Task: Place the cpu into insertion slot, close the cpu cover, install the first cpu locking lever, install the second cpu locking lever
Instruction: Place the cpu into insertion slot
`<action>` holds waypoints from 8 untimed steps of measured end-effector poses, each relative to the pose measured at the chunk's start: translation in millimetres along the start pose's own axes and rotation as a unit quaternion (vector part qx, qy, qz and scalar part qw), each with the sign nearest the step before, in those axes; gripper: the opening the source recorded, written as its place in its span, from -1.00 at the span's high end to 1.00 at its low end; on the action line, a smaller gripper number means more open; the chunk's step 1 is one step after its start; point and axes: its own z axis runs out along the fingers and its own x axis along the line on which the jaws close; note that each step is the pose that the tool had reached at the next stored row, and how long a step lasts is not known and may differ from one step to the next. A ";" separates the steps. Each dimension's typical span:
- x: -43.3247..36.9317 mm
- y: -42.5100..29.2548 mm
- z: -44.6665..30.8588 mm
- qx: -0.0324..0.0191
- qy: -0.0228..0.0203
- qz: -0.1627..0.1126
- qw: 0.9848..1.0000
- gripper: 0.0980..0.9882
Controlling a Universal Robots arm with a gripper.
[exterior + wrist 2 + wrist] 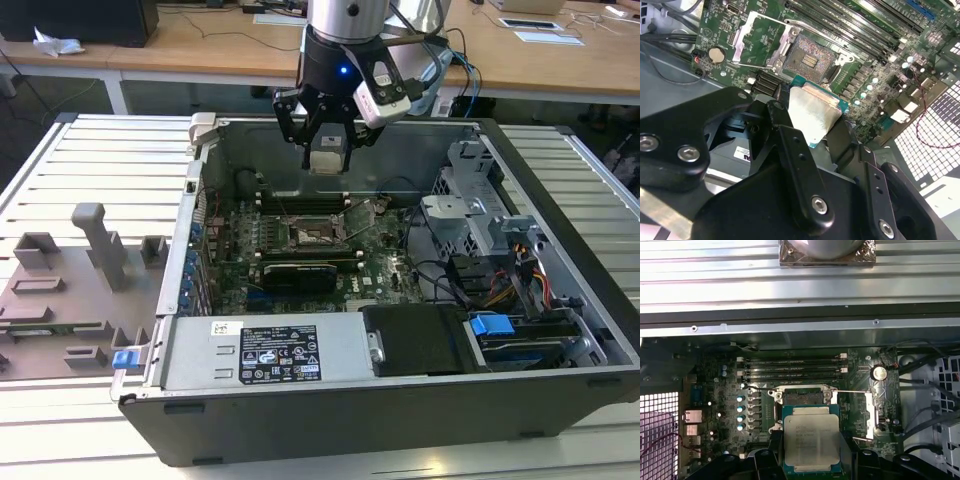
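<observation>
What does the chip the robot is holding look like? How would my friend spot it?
Look into the open computer case, then up at the robot's black hand hanging over the green board. The chip is pinched in it: a small flat square with a pale silver face and a thin green edge, unlike the long black memory sticks.

I can read nothing for certain. A white label with black print and small round marks sits on the grey power supply box, with a small white sticker just beside it. Faint lines of print cross the face of the cpu, too fine for me to make out.
</observation>
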 end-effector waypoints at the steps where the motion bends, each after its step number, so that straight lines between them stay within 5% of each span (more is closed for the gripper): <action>1: 0.0 0.0 0.3 0.000 0.000 0.000 1.000 0.00; 8: -0.1 -0.4 4.3 0.000 0.000 0.000 1.000 0.00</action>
